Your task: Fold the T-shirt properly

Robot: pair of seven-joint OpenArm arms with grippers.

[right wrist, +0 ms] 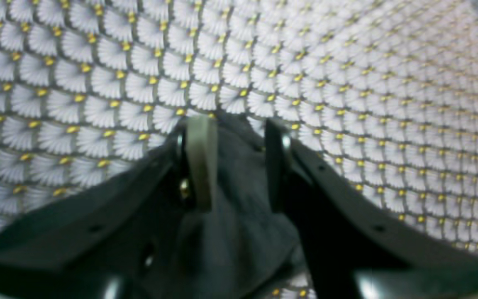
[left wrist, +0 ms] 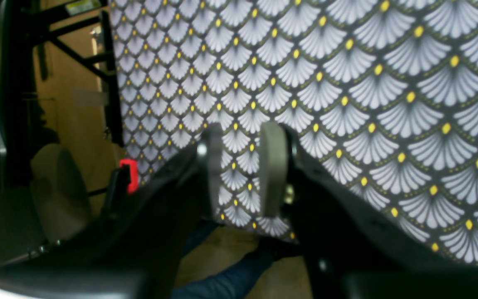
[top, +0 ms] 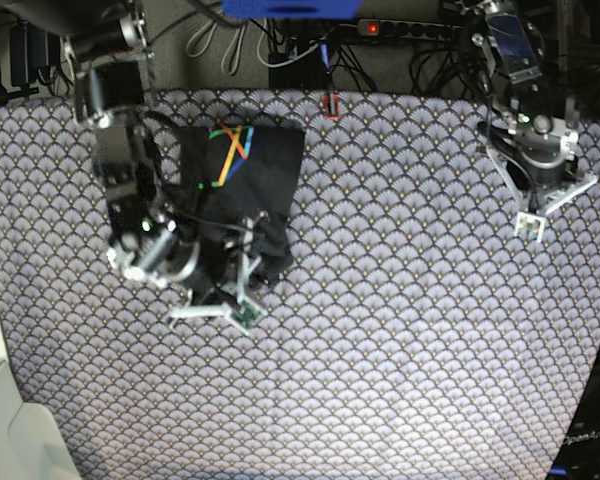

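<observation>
The dark T-shirt (top: pixel 242 190) lies bunched at the table's back left in the base view, its coloured crossed-stripe logo (top: pixel 227 152) facing up. My right gripper (top: pixel 238 292) is at the shirt's near edge. In the right wrist view a bunched fold of the T-shirt (right wrist: pixel 239 199) shows through the gap between the fingers (right wrist: pixel 199 162), but this gripper (right wrist: pixel 235 124) is part open above the cloth. My left gripper (top: pixel 558 205) hovers far off at the back right, away from the shirt. In its own view the left gripper (left wrist: pixel 241 133) stands open with nothing between its pads (left wrist: pixel 273 166).
A grey scallop-print cloth (top: pixel 400 330) with yellow dots covers the whole table. Cables and a power strip (top: pixel 420 28) run along the back edge. The table's edge (left wrist: pixel 116 83) and the floor below it show in the left wrist view.
</observation>
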